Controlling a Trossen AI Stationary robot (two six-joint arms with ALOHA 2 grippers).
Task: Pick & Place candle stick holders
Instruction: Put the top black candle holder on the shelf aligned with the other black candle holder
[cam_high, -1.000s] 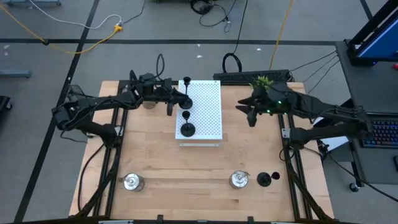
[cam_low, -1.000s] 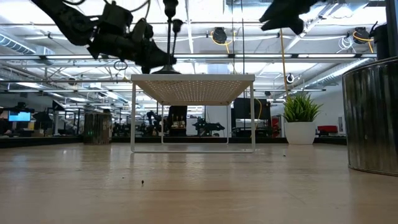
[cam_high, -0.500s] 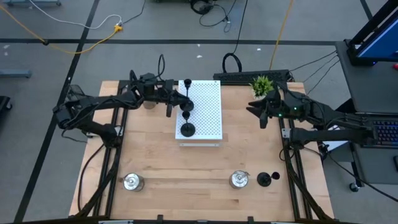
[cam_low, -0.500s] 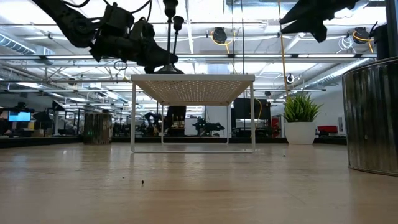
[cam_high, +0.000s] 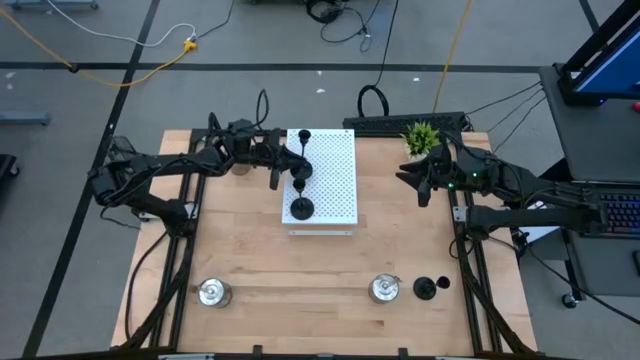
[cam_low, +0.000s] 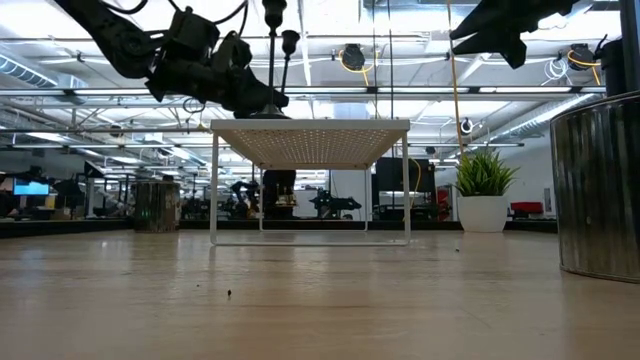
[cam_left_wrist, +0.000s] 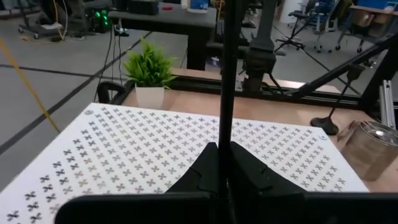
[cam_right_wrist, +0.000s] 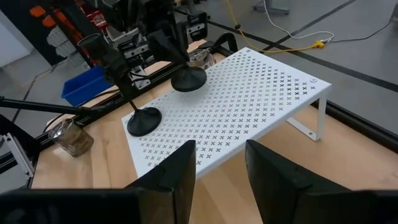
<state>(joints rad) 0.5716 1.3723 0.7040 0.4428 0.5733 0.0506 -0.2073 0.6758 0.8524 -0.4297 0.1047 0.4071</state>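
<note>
My left gripper (cam_high: 280, 163) is over the far left part of the white perforated board (cam_high: 335, 185), shut on a black candle stick holder (cam_high: 301, 140) with a thin stem. A second black holder (cam_high: 300, 208) stands by its round base on the board's near left part. My right gripper (cam_high: 420, 185) hovers open and empty off the board's right side; its fingers show apart in the right wrist view (cam_right_wrist: 221, 174). A third black holder (cam_high: 425, 288) and two silver holders (cam_high: 212, 292) (cam_high: 383, 289) stand near the table's front edge. My left gripper pinches the holder's thin stem (cam_left_wrist: 225, 134) between its two fingers, low down, just above the round base (cam_right_wrist: 188, 79). The fingers come from the table's left, slanting down, across the stem. The stem stands upright. Whether the base rests on the board, I cannot tell.
A small green potted plant (cam_high: 420, 135) stands at the table's far right, close to my right gripper. Another silver holder (cam_high: 238, 165) sits left of the board, behind my left gripper. A silver holder (cam_low: 600, 190) looms close at the right of the low view.
My right gripper has moved toward the table's right edge, away from the board, still open, and has uncovered the plant. My left gripper has kept its hold on the black holder over the board's far left part.
</note>
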